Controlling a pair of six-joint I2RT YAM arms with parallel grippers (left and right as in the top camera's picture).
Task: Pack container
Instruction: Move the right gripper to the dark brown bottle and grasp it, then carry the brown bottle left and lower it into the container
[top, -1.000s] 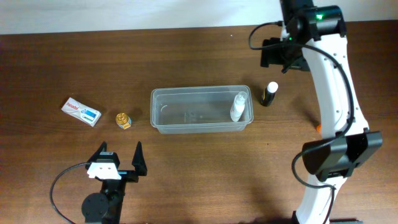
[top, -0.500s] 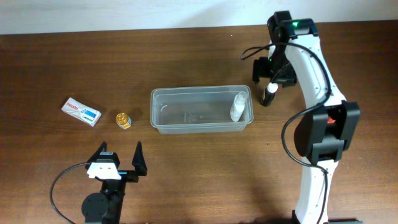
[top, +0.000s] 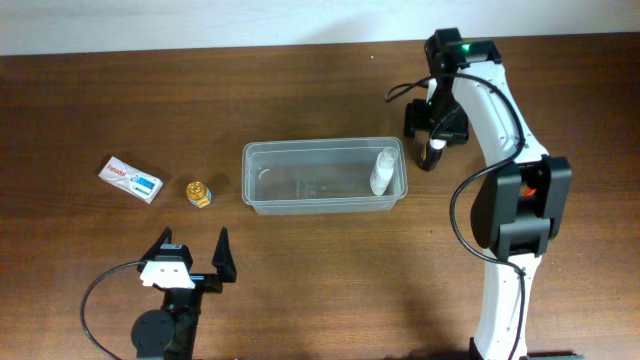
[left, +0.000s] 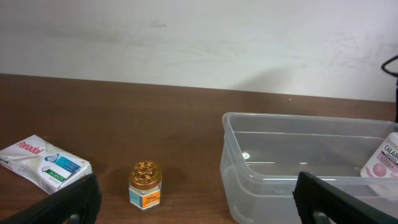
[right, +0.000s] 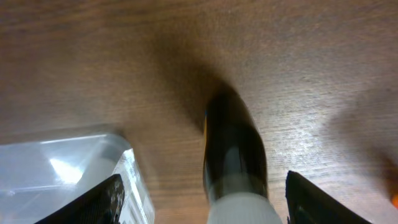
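Overhead, the right gripper (top: 432, 140) has come down from near the far edge of the desk (top: 330, 290), where it hung a second ago, and now sits right over the dark bottle with a white cap (top: 432, 153). That bottle stands just off the right end of the container (top: 300, 182). On the right wrist camera the two fingers (right: 99, 199) stand open on either side of the bottle (right: 235, 155), with bare wood showing in both gaps, so nothing is gripped.

The clear plastic container lies at the middle of the desk, long side running left to right, and it has not moved. A white lotion bottle with a pink label (top: 382, 172) leans inside it at the right end.

The left gripper (top: 194, 250) is where it was near the front edge, jaws wide apart and empty. Beyond it, left of the container, sit a small gold-lidded jar (top: 199, 191) and a Panadol box (top: 132, 178), both unmoved.
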